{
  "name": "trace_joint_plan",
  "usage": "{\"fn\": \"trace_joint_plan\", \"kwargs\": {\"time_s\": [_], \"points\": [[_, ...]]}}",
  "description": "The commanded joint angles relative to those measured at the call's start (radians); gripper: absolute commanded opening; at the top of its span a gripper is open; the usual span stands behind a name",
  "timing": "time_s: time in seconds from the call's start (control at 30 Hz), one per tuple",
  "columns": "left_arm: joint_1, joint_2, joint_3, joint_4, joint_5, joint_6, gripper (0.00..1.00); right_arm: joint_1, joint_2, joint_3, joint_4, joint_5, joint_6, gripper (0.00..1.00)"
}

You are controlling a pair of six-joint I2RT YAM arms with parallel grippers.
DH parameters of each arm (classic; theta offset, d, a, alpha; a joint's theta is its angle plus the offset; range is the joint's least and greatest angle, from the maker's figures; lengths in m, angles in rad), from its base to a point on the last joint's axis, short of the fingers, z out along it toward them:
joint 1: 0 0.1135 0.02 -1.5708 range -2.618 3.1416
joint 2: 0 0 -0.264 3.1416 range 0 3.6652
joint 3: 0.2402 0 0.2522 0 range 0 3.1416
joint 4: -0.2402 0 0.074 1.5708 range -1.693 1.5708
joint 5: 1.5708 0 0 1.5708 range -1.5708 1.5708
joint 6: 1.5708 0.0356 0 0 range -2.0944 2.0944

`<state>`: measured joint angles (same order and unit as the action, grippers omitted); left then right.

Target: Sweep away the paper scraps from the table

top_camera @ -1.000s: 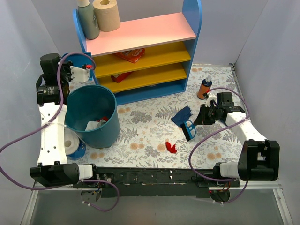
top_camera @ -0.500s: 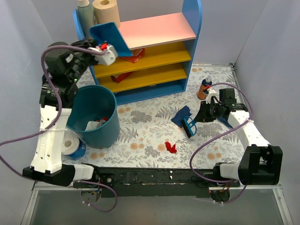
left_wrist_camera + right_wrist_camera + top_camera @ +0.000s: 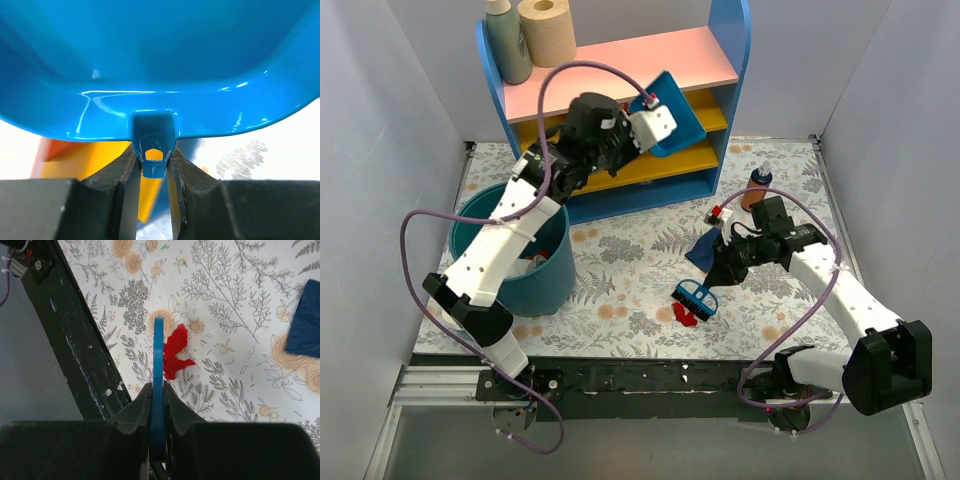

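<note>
the left gripper (image 3: 153, 167) is clenched on the short handle of the blue dustpan (image 3: 685, 125). in the left wrist view the two fingers press the handle from both sides. the left arm reaches up and across, and it holds the dustpan in the air in front of the shelf unit (image 3: 620, 110), about at the height of the yellow shelves, well above the table (image 3: 620, 270).

the right gripper (image 3: 157, 390) is closed tight on the hand brush (image 3: 698, 298). in the right wrist view the brush is seen from its thin edge, between the two fingers. the brush head is low over the cloth, near the black rail (image 3: 650, 378) at the front edge.

one red paper scrap (image 3: 685, 313) lies on the table just beside the brush bristles, on the side toward the rail. i cannot tell if the bristles touch it. one dark blue paper scrap (image 3: 708, 247) lies further back on the cloth, close to the right gripper's wrist and apart from the red one.

a teal bin (image 3: 545, 285) stands on the left part of the table, and the left arm partly covers it. a small orange bottle (image 3: 757, 188) stands upright near the right end of the shelf unit. on the top of the shelf unit stand a grey bottle (image 3: 507, 40) and a paper roll (image 3: 547, 30), side by side.
</note>
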<state>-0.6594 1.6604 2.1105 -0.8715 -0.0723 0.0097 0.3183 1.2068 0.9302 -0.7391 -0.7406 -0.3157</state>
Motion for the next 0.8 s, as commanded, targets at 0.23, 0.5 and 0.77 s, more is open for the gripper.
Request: {"fn": "trace_joint_plan", "kwargs": {"time_s": [0.23,0.5,0.77], "points": [[-0.065,0.035,-0.018,-0.281,-0.041,-0.372,0.00,0.016,0.103,-0.047,0.153,0.046,0.217,0.01],[-0.065,-0.008,-0.159,-0.225,-0.099,-0.381,0.00,0.031,0.143,0.065,0.049,-0.109,0.072,0.01],[-0.065,-0.005,-0.201,-0.222,-0.106,-0.390,0.00,0.048,0.168,-0.045,0.142,0.007,0.196,0.01]]}}
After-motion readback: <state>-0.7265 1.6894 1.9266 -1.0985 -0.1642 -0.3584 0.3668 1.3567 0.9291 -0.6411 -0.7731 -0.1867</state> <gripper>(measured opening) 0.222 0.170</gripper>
